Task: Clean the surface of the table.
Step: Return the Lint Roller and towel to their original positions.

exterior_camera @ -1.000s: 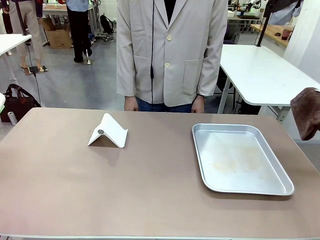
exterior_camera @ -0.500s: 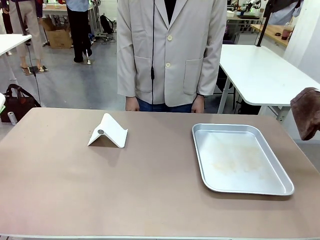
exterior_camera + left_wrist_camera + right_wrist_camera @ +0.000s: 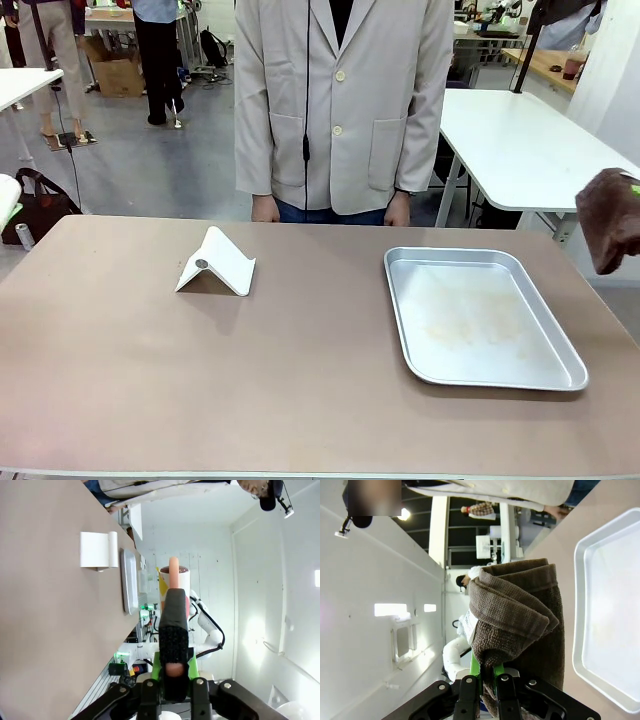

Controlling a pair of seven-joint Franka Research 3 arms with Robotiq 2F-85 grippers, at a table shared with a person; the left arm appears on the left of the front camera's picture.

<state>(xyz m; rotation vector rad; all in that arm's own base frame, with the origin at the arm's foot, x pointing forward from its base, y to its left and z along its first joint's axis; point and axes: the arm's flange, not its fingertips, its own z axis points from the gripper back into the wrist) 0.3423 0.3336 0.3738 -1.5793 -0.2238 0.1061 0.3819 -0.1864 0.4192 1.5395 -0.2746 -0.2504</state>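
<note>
Brown terry cloth is what my right gripper (image 3: 482, 680) has clamped between its green pads, jaws closed tight on the towel (image 3: 517, 625), which bunches up thick above the fingers in the right wrist view. Compared with a moment ago, that towel (image 3: 608, 232) has shifted a little at the right edge of the front view: it sits slightly higher and further in, and a sliver of green pad now peeks out beside it. So I judge my right arm is just starting to carry the cloth in toward the table (image 3: 200, 380). My left gripper (image 3: 172, 677) is closed too, pinched on a dark, rough-textured block with a pinkish core (image 3: 173, 630); I cannot tell exactly what it is. At the left edge of the front view a pale shape has also crept slightly into sight. The taupe table lies below and ahead of both hands. On it, the silver tray (image 3: 482, 378) rests to the right, well apart from the white folded stand (image 3: 218, 262), which sits left of the tray. A person in a light coat (image 3: 340, 100) stands beyond the tray, at the far edge. No wiping has begun; the cloth has yet to touch the surface.
</note>
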